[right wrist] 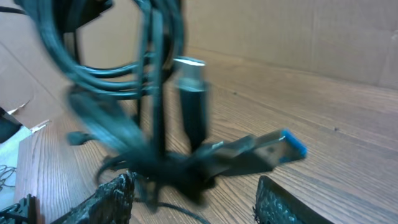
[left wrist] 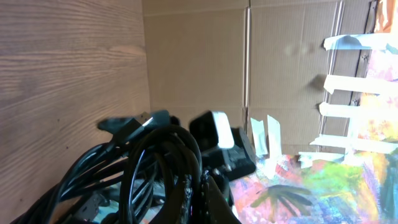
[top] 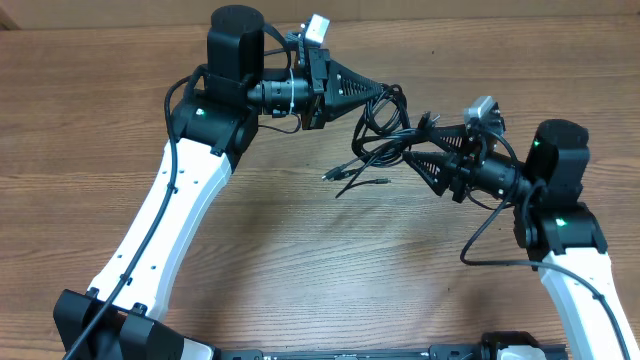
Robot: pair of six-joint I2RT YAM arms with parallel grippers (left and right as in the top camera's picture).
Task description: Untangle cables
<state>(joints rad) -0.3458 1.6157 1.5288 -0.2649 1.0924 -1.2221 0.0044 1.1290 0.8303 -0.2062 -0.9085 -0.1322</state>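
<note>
We're over the far half of the tabletop (top: 250, 250), a little right of its middle, and the cables (top: 385, 128) are strung up as one black knot between the two arms. The left gripper (top: 384, 93) has its jaws pinched tight on the top of the bundle, loops spilling out round its tip. Its own camera sees coils (left wrist: 155, 168) at the bottom middle, with wood, cardboard and a painted surface around them. On the side of the right edge, the right gripper (top: 424, 145) has its jaws parted. From its wrist you can see the two fingers (right wrist: 118, 199) standing apart with a dark clump of strands between them. The view is blurred, so I cannot tell whether either pad is touching cable, but nothing looks clamped. A silver plug (right wrist: 190, 65) hangs upright just above that gap, and a blue-tipped plug (right wrist: 287, 144) juts out toward the right-hand finger. Loose ends (top: 340, 172) trail toward the near edge; whether they rest on the wood or hang just over it is hard to say. Now the danger, as I judge it: if those parted jaws close on the clump, they bite several strands at once, and pulling the arms apart would only cinch the knot tighter. A plug could also snag inside a loop and drag the whole bundle along. And with the left side holding so many loops, a hard tug could yank the lot out of its grip and drop it in a heap.
</note>
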